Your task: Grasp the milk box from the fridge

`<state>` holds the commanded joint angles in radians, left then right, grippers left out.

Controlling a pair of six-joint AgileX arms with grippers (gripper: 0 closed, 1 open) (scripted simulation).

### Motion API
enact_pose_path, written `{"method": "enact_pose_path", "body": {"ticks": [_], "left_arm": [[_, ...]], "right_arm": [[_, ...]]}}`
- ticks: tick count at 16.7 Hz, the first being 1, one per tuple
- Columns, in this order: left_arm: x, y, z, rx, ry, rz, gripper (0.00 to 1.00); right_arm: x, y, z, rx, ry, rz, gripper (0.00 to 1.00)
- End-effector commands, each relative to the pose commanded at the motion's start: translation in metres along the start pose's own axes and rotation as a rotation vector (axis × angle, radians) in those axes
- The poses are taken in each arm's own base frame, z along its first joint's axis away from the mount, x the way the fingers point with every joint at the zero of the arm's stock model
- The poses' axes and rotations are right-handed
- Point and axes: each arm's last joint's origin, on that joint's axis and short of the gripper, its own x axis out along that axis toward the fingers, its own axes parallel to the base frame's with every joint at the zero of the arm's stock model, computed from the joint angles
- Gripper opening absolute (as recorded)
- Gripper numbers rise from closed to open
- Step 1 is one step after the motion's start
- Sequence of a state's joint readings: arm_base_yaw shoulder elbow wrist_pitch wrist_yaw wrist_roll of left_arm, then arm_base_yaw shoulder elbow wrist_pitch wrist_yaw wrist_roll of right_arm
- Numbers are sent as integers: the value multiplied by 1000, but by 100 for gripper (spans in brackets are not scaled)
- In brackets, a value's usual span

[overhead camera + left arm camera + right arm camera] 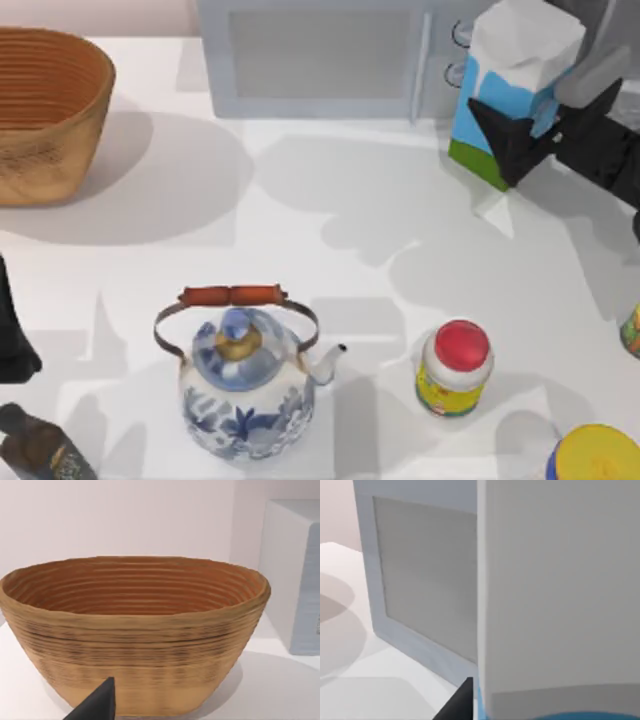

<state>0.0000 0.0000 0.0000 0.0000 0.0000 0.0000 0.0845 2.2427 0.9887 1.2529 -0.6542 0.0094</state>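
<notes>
Milk box pinched by right gripper fingers | basket empty | left fingers: cannot tell

One kettle, one basket

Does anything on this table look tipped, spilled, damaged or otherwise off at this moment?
Nothing stands out: the milk box at the table's far right stands upright, with the right gripper clamped on its lower part, in front of the white microwave. Nothing looks spilled or damaged; the teapot, the red-capped jar and the basket stand upright.
</notes>
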Motion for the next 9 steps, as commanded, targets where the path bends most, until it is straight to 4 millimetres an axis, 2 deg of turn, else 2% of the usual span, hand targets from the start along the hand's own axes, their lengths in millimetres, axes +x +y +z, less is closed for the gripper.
{"method": "enact_pose_path", "body": {"ticks": [3, 9], "left_arm": [[0, 0, 0, 0, 0, 0, 100], [0, 0, 0, 0, 0, 0, 100]], "right_arm": [[0, 0, 0, 0, 0, 0, 98], [0, 0, 0, 0, 0, 0, 100]]}}
